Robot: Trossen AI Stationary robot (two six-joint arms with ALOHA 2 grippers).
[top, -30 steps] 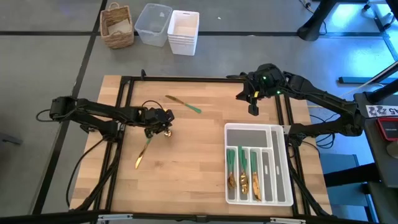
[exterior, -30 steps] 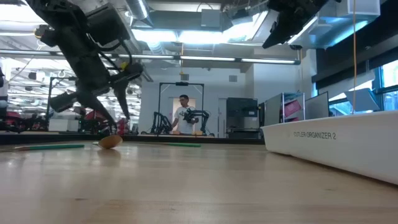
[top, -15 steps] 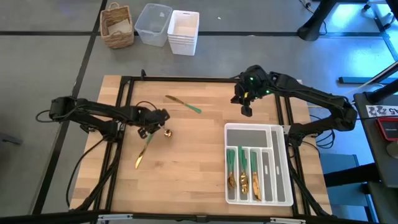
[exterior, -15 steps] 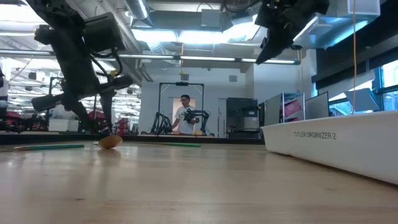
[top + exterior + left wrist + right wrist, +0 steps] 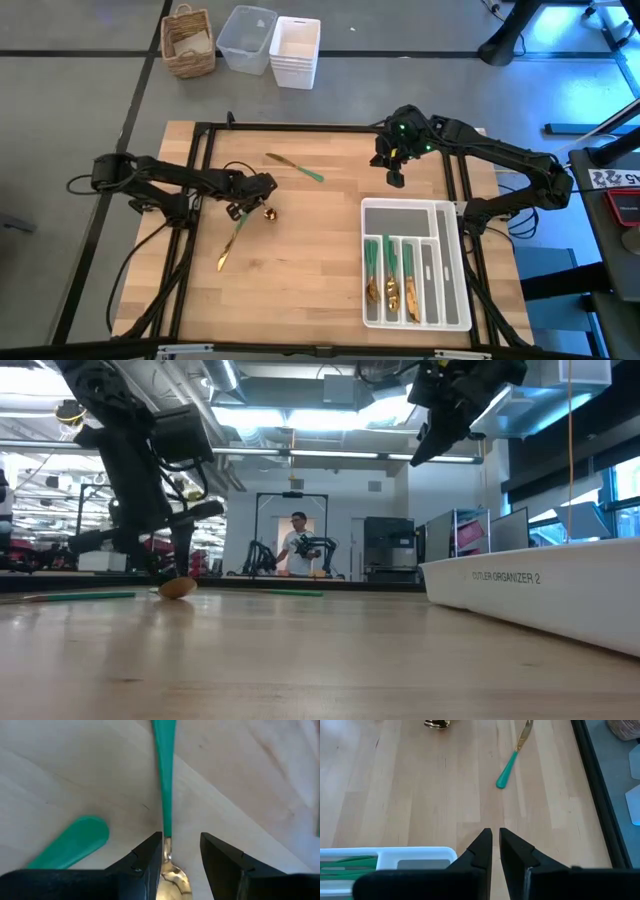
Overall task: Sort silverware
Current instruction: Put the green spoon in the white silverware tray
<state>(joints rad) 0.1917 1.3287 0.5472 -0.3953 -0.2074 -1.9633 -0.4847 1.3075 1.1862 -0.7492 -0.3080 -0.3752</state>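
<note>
A spoon with a gold bowl (image 5: 268,212) and green handle (image 5: 164,780) lies flat on the wooden table. My left gripper (image 5: 256,198) is open over it, with one finger on each side of the spoon's neck (image 5: 167,845). Beside it lies a knife (image 5: 232,240) whose green handle end (image 5: 75,842) is close by. Another knife (image 5: 295,167) lies farther back. The white tray (image 5: 415,205) holds several green-handled pieces. My right gripper (image 5: 396,178) hovers above the table beyond the tray, shut and empty (image 5: 496,834). My left gripper comes down from above with its fingers across the spoon's neck. The neck lies right beside the inner face of one finger (image 5: 150,855). I cannot tell whether that finger touches it. The spoon lies flat on the table.
The tray (image 5: 540,585) takes up the table's near right part. Black frame rails (image 5: 200,160) run along the table's sides. A wicker basket (image 5: 188,40), a clear bin (image 5: 247,38) and a white bin (image 5: 295,50) stand beyond the far edge. A person (image 5: 297,545) stands far off in the room.
My right gripper has moved a little toward the table's left and then held still. My left gripper has shifted slightly toward the table's left and partly back, staying over the spoon. The spoon and both knives have stayed where they were.
</note>
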